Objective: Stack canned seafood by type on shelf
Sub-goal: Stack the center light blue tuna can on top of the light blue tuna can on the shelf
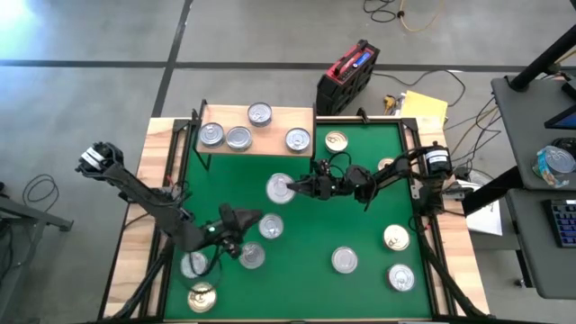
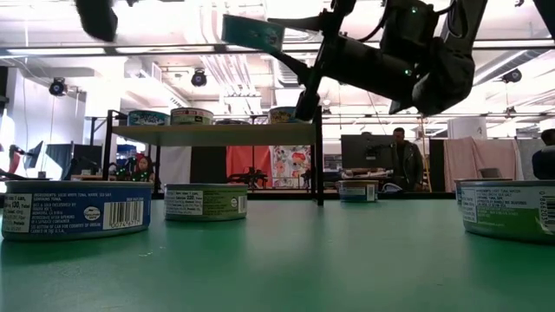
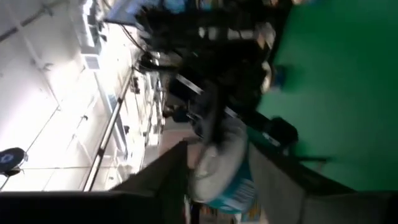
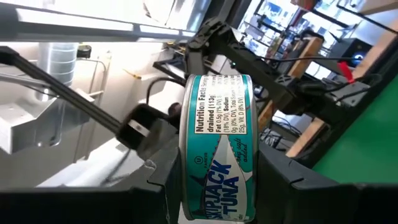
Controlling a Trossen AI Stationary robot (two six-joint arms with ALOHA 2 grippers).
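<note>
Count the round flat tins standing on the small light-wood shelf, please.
4: tin and tin at the shelf's left end, one mid-rear, one at its right end.

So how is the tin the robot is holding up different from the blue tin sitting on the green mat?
The held tin is up in the air, pinched by the right gripper; the blue tin rests on the green mat. The held tin is tilted; the blue tin lies flat. The held tin's label is teal and white; the blue tin's is dark blue. Both are small, round, flat tins.
</note>
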